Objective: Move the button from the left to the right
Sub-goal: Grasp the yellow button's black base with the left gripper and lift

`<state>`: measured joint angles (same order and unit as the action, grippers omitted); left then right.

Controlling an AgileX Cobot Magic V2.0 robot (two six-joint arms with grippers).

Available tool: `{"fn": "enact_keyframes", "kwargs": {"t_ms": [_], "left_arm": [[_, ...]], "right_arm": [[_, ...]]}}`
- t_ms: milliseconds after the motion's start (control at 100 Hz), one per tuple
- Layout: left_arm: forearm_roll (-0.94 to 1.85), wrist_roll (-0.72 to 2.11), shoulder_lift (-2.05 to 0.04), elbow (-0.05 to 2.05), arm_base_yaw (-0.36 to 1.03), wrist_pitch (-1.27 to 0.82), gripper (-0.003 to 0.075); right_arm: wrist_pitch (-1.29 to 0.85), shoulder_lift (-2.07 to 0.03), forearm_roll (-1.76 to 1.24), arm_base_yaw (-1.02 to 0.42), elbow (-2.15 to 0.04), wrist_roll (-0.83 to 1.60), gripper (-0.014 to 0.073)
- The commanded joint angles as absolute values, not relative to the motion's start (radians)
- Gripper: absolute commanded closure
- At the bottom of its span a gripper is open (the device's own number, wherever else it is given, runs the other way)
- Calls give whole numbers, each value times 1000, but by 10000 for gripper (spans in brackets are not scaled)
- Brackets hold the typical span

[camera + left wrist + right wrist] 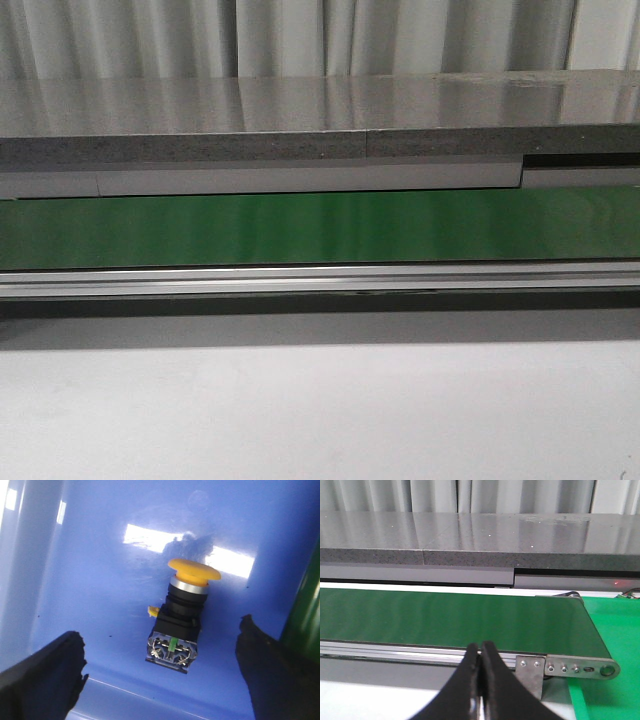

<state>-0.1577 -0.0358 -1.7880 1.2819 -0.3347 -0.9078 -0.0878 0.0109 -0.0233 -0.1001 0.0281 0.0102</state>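
While left pincer (160, 675) gapes, button (181, 615) between fingers, untouched

Glossy blue plastic bin (75, 580); button (181, 615) with smooth yellow cap.

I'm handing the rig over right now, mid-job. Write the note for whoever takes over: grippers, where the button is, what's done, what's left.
Left gripper: open, hanging over the button, one finger on either side of it, not touching.
Right gripper: shut, empty, pointing at the green conveyor belt.
Button: lying on its side on the floor of the blue bin, yellow cap pointing away from the left gripper. The front view shows neither the button nor the bin.
Done: left gripper lined up over the button.
Left: close on it, lift it out, carry it to the right side, release.
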Motion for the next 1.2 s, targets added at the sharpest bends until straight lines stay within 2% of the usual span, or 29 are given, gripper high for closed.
{"fn": "enact_keyframes", "kwargs": {"t_ms": [0,700,770,860,1080,1190], "left_arm": [[-153,-35,-1767,1313,-337,-888,122],[-140,-33,-1914,1312,-337,-870,123],[-140,-33,-1916,1312,-337,-870,143],[-140,-33,-1916,1312,-337,-869,239],[-140,-33,-1916,1312,-337,-870,582],[-140,-33,-1911,1321,-337,-887,690]], "right_arm": [[-5,29,-14,-101,13,13,661],[-5,29,-14,-101,13,13,661],[-5,29,-14,-101,13,13,661],[-5,29,-14,-101,13,13,661],[-5,29,-14,-101,13,13,661],[-5,29,-14,-101,13,13,661]]}}
